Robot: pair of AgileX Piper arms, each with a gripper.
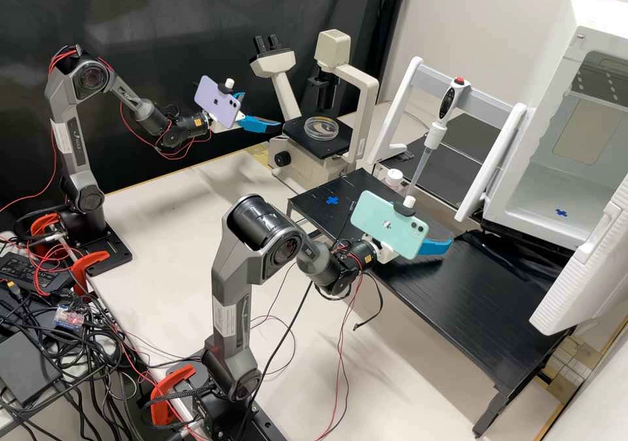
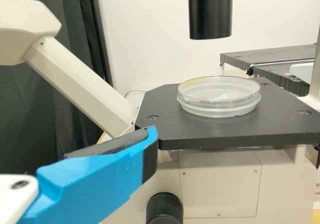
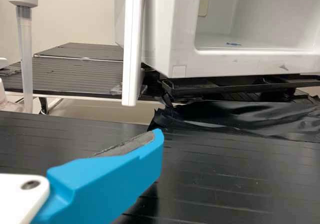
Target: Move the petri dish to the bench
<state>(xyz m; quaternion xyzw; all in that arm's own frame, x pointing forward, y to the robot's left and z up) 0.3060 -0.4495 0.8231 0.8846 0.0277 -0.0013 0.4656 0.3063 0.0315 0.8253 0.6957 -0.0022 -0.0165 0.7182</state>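
Petri dish [image 1: 321, 128] on microscope stage [image 2: 165, 129], high view's upper centre; left claw [image 1: 263, 110], right claw [image 1: 434, 230] spread wide, empty. Could easily pop just the lid [image 2: 219, 88] by gripping too high tbh.

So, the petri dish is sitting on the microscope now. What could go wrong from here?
The petri dish rests on the flat black stage; a light nudge might slide it.

The open left end effector is close beside the microscope and could knock it while approaching.

The black tube hangs over the stage, so lifting the dish straight up may hit it.
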